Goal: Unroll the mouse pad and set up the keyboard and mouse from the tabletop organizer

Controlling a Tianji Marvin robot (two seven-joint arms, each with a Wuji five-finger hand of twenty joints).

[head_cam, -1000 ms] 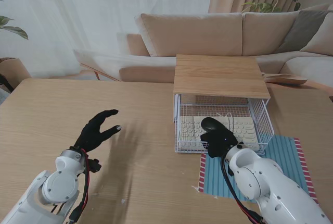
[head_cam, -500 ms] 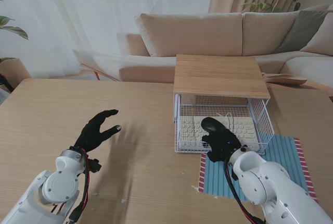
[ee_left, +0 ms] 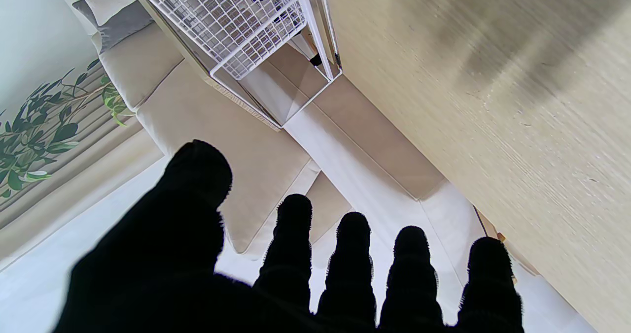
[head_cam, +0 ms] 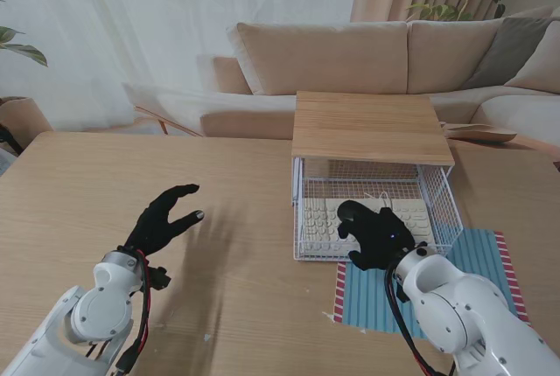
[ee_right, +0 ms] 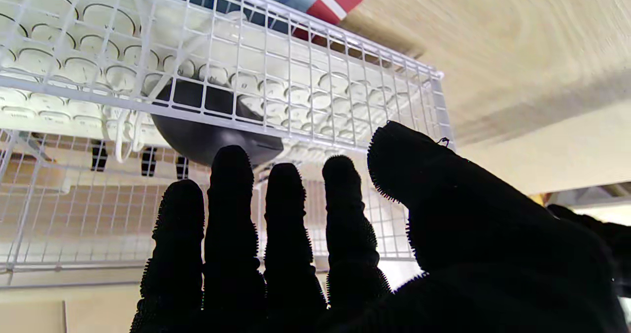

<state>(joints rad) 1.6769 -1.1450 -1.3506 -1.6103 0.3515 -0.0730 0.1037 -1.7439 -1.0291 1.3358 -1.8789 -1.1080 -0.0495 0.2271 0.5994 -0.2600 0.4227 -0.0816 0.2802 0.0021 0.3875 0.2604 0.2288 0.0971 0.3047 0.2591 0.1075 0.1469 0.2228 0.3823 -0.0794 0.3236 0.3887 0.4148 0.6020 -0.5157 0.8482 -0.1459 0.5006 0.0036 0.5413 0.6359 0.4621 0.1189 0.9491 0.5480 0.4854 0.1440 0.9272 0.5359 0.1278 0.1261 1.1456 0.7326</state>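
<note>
A white wire drawer (head_cam: 449, 210) stands pulled out from under the wooden-topped organizer (head_cam: 372, 127). In it lies a white keyboard (head_cam: 317, 219) with a dark mouse (ee_right: 202, 143) resting on top. My right hand (head_cam: 378, 236) hovers over the drawer's front edge, open, with its fingertips (ee_right: 230, 163) just short of the mouse and holding nothing. The blue striped mouse pad (head_cam: 477, 271) lies flat on the table, reaching under the drawer's front. My left hand (head_cam: 162, 219) hangs open over bare table on the left, far from the drawer.
The light wooden table (head_cam: 227, 175) stretches wide to the left of the organizer. A beige sofa (head_cam: 350, 57) sits beyond the far edge. In the left wrist view the wire drawer (ee_left: 236, 17) shows past my spread fingers (ee_left: 291, 254).
My right hand has moved mostly up, over the drawer's front edge. The left hand has stayed where it was.
</note>
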